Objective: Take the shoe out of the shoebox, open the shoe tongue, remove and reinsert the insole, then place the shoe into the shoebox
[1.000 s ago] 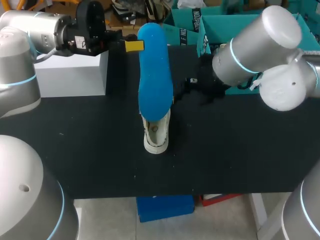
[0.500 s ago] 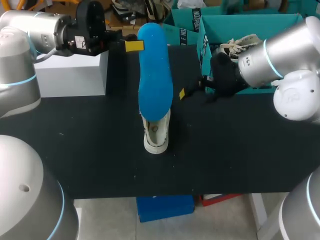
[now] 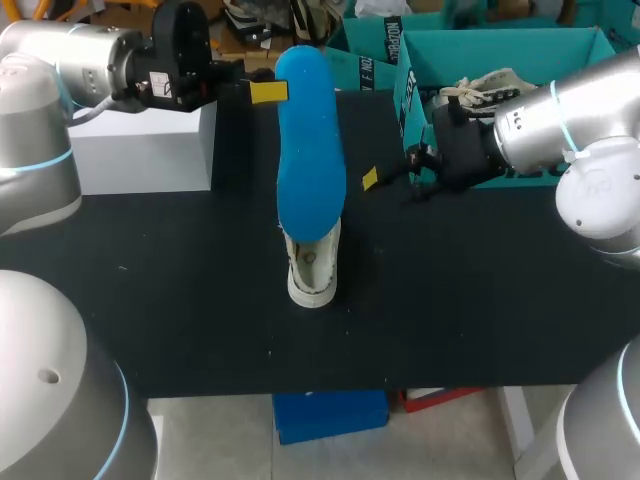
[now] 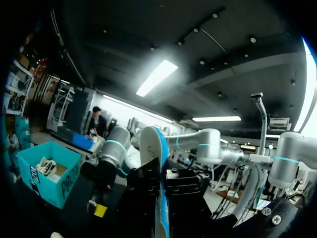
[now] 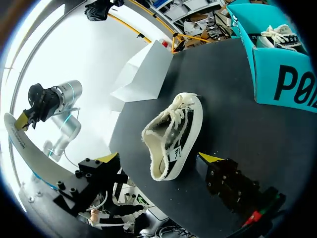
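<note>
Left gripper (image 3: 272,92), on the arm that enters from 9 o'clock and lies level above the worktop (image 3: 180,300), is clamped on the upper end of a blue insole (image 3: 310,150). The insole is held upright in the air, and in the head view its lower end overlaps the shoe (image 3: 312,268). Right gripper (image 5: 158,158), on the arm from 3 o'clock, hovers near the insole with its fingers spread wide, holding nothing. The shoe, cream with dark panels, sits mid-worktop. A teal shoebox (image 3: 520,45) at 1 o'clock holds the other shoe (image 3: 488,82). A white box (image 3: 140,150) stands at 10 o'clock.
</note>
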